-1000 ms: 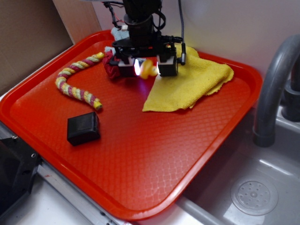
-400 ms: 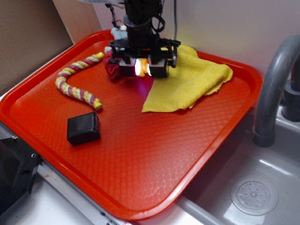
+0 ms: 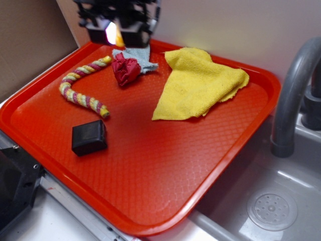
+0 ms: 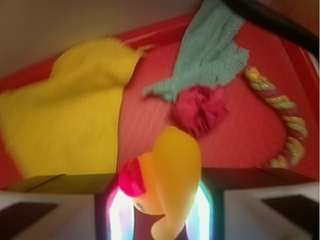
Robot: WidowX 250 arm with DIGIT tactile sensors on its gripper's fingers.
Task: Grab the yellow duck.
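Red tray (image 3: 150,191) on the desk, beside a grey sink (image 3: 281,201) with a tap (image 3: 291,95). On the tray, near the far edge, a big yellow cloth (image 3: 200,85), folded and flat. Left of it a curved braided rope (image 3: 83,88), yellow and pink. Between rope and yellow cloth a small grey-green cloth (image 3: 135,57) with a crumpled red cloth (image 3: 125,70) touching it. Nearer to the front, a black box (image 3: 89,136), well apart from the rest.

High above the far left corner of the tray, the hand (image 3: 118,31), lifted clear of everything. Clamped between its fingers (image 4: 55,200), the yellow duck (image 4: 167,175), as the wrist view shows: glossy, with red beak, head tilted to the left side, nothing under it but air and the red and grey-green cloths below.

Grab looks done, probably. For a good finish: keep the squeeze steady and not harder, since soft rubber can slip or pop out; move slowly, no sudden turn; stay above the cloths, not to catch them.
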